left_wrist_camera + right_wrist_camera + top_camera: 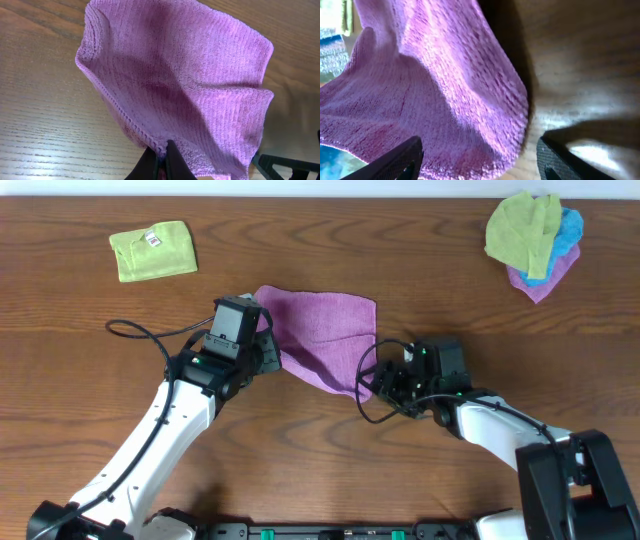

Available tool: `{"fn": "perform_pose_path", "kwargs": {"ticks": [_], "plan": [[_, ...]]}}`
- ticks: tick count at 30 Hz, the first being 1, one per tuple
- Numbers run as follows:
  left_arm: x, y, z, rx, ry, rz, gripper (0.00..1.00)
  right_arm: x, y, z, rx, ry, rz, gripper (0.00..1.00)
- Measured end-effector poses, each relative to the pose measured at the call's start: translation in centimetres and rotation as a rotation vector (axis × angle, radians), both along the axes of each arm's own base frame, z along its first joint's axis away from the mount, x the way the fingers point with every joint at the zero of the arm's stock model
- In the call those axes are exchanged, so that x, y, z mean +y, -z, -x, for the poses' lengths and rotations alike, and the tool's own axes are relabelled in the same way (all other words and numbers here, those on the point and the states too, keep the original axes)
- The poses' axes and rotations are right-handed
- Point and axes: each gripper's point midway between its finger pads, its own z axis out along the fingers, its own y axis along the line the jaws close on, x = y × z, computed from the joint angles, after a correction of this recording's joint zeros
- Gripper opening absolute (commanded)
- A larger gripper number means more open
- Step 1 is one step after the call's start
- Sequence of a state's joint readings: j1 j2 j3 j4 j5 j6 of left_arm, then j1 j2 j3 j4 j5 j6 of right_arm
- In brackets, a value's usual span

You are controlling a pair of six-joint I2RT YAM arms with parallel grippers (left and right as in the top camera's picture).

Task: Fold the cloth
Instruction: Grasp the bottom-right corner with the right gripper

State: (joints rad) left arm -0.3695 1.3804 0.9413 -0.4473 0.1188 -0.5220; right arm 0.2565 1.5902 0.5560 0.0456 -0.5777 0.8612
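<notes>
A purple cloth [325, 335] lies partly spread in the middle of the table, its left side lifted. My left gripper [268, 352] is shut on the cloth's near left edge; in the left wrist view the fingers [162, 159] pinch the hem of the cloth [190, 85]. My right gripper [385, 380] is open at the cloth's near right corner. In the right wrist view the two fingers [480, 155] stand wide apart with the cloth's corner [445, 100] between them.
A folded green cloth [152, 250] lies at the far left. A pile of green, blue and purple cloths [535, 240] sits at the far right. Black cables [140, 332] loop beside both arms.
</notes>
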Motion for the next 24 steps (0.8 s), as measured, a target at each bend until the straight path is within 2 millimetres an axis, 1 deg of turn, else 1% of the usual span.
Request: {"fn": "perform_pose_path", "kwargs": {"ticks": [3, 5, 9, 10, 14, 17, 21, 23, 24], "plan": [[0.0, 0.0, 0.0, 0.0, 0.0, 0.0, 0.06, 0.4, 0.0, 1.0, 0.057, -0.011, -0.033, 0.74], [0.0, 0.0, 0.0, -0.002, 0.0, 0.0, 0.06, 0.5, 0.0, 1.4, 0.078, -0.017, -0.047, 0.72], [0.0, -0.1, -0.1, -0.004, 0.002, 0.0, 0.06, 0.6, 0.2, 1.8, 0.096, -0.014, -0.045, 0.61], [0.0, -0.1, -0.1, -0.004, 0.002, 0.0, 0.06, 0.6, 0.3, 1.8, 0.096, -0.014, -0.041, 0.57], [0.0, -0.1, -0.1, -0.007, 0.001, -0.002, 0.06, 1.1, 0.7, 1.8, 0.08, -0.016, -0.014, 0.47], [0.0, -0.1, -0.1, -0.007, 0.001, -0.002, 0.06, 1.5, 0.8, 1.7, 0.065, -0.015, -0.007, 0.46], [0.0, -0.1, -0.1, -0.007, 0.001, -0.002, 0.06, 1.5, 0.9, 1.6, 0.063, -0.007, 0.003, 0.44], [0.0, -0.1, -0.1, -0.007, 0.0, -0.002, 0.06, 1.4, 1.0, 1.5, 0.062, 0.0, 0.011, 0.4], [0.0, -0.1, -0.1, -0.007, 0.001, -0.002, 0.06, 1.4, 1.0, 1.5, 0.061, 0.003, 0.015, 0.35]]}}
